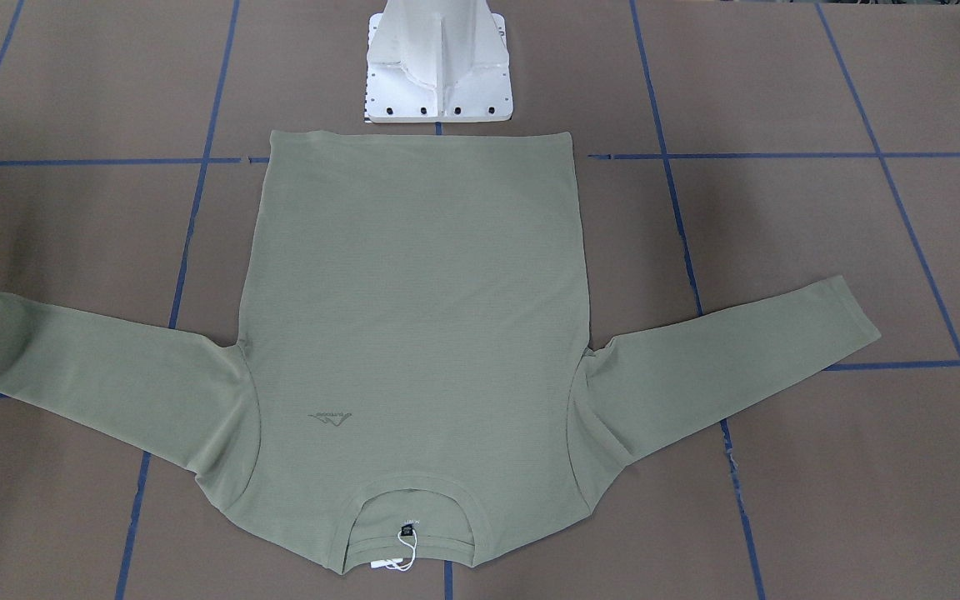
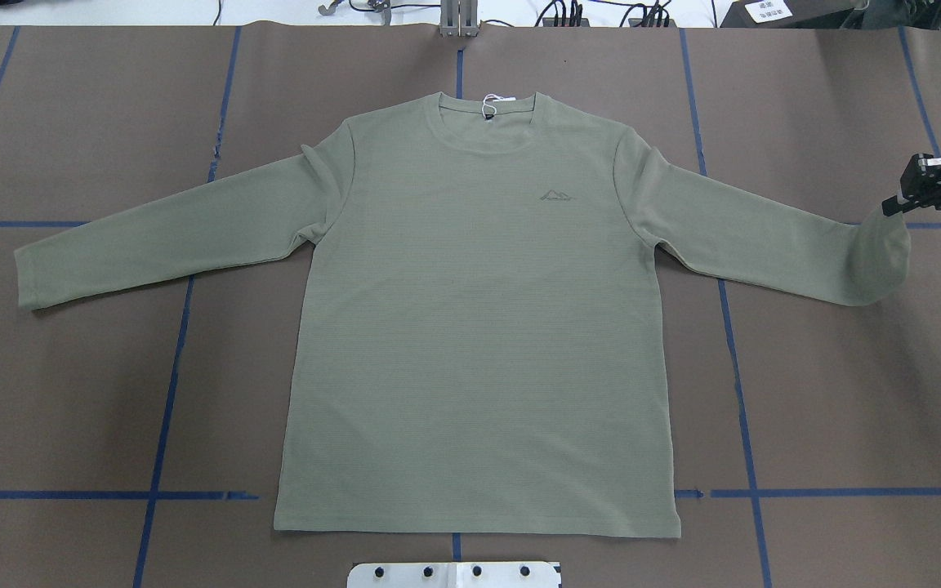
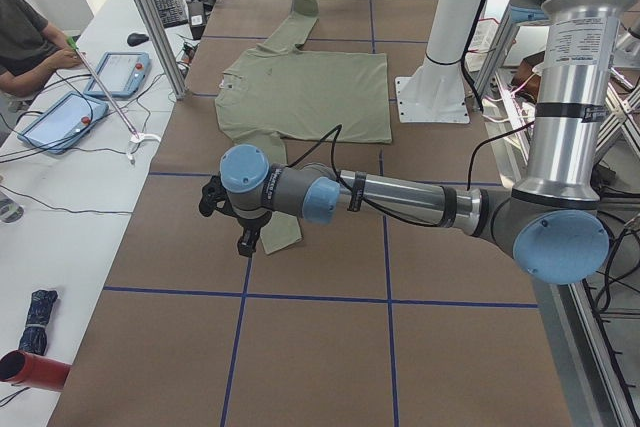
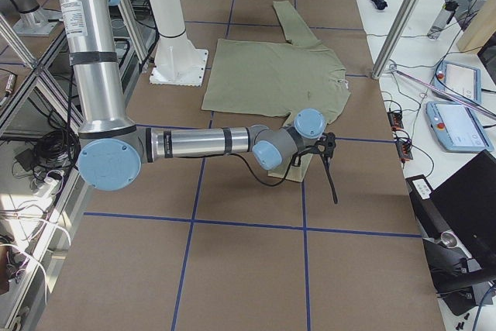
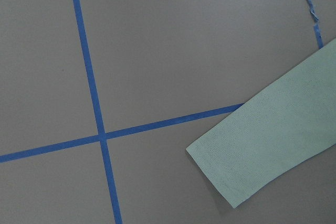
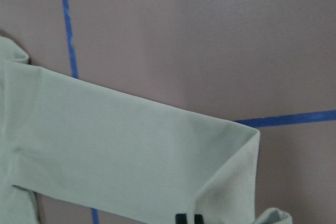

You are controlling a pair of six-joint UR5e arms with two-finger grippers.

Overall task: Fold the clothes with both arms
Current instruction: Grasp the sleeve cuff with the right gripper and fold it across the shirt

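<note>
Brown paper-covered table [image 2: 70, 392] gridded with blue tape lines [image 2: 46, 495]
Along one long side runs a white desk [image 3: 70, 237] bearing two blue-rimmed tablets [image 3: 55, 119] and a black keyboard [image 3: 168, 4]. Silver aluminium frame posts [image 3: 150, 17] stand at the table's edge, and a seated person [image 3: 25, 42] leans on the desk.

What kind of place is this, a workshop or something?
Most likely a robotics lab: big robot arms over a table marked with a blue tape grid, a shirt laid flat, control tablets on the side bench.
</note>
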